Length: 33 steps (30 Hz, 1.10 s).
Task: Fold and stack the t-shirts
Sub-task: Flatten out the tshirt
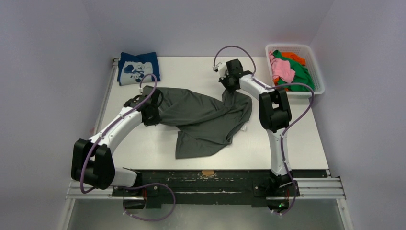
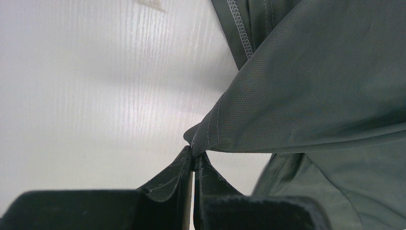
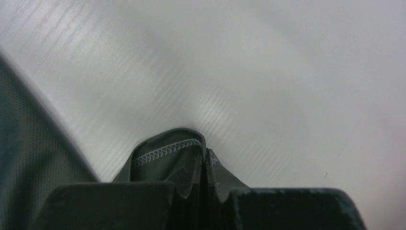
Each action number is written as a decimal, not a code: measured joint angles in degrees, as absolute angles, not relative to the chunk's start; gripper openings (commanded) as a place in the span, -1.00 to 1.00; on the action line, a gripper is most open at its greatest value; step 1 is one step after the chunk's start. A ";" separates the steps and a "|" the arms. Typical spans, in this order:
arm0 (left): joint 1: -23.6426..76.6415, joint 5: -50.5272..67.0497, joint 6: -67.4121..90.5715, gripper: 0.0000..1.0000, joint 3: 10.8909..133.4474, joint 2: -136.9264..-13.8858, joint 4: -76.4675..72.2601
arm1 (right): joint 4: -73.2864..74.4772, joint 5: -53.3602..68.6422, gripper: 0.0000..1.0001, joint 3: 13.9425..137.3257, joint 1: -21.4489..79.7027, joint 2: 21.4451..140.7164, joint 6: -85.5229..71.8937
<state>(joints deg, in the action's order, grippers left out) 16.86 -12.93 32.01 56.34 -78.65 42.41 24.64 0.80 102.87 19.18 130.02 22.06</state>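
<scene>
- Left gripper — clenched on a stitched corner of the grey shirt; the cloth fans away from the tips to their right.
- Right gripper — clamped on a folded, hemmed edge of the same shirt, at its far right end.
- Grey shirt: slung between both grippers on the table, rumpled. Its long axis runs gripper to gripper across the table, the right end set a little farther back. A loose flap trails from the middle toward the arm bases.
- Step in hand, as judged: spreading the shirt flat; folding not yet begun.
- Next move calls for both arms drawing apart evenly to take up slack, then laying the cloth smooth without either pinch slipping.
- Navy shirt: folded, just beyond the left gripper.
- Basket: beyond the right gripper, to its right, holding spare shirts in pink, green and orange.
</scene>
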 measured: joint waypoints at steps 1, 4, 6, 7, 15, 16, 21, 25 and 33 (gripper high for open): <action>16.86 -13.10 32.01 -1.00 56.36 -78.37 42.19 | 23.64 0.95 -1.00 101.51 18.98 129.03 21.21; 16.86 -13.67 31.86 -1.00 56.80 -75.99 40.73 | 20.99 1.06 -1.00 96.88 18.22 123.68 17.65; 16.86 -13.98 31.31 -1.00 57.93 -73.34 39.68 | 18.87 0.82 -1.00 94.26 17.45 118.32 15.22; 16.86 -14.22 30.74 -1.00 59.00 -71.72 38.98 | 17.47 0.49 -1.00 93.21 17.04 115.24 14.09; 16.86 -17.21 23.55 -1.00 70.28 -59.40 28.82 | 7.01 -5.61 -1.00 91.55 15.86 92.07 9.06; 16.86 -17.76 22.41 -1.00 71.61 -58.17 27.73 | 5.87 -6.37 -1.00 91.46 15.86 89.69 8.95; 16.82 -19.03 17.65 -1.00 76.66 -53.06 23.16 | 2.85 -7.97 -1.00 91.39 15.97 80.36 9.04; 16.82 -16.23 14.90 -1.00 80.55 -49.71 21.06 | 2.48 -8.01 -1.00 91.64 16.01 75.46 9.67; 16.82 -5.26 11.60 -1.00 87.99 -43.31 20.25 | 2.37 -7.68 -1.00 92.62 16.12 64.86 13.30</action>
<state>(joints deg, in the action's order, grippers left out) 16.82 -5.26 11.60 87.99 -43.31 20.25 2.37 -7.68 92.62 16.12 64.86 13.30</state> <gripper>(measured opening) 0.012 0.005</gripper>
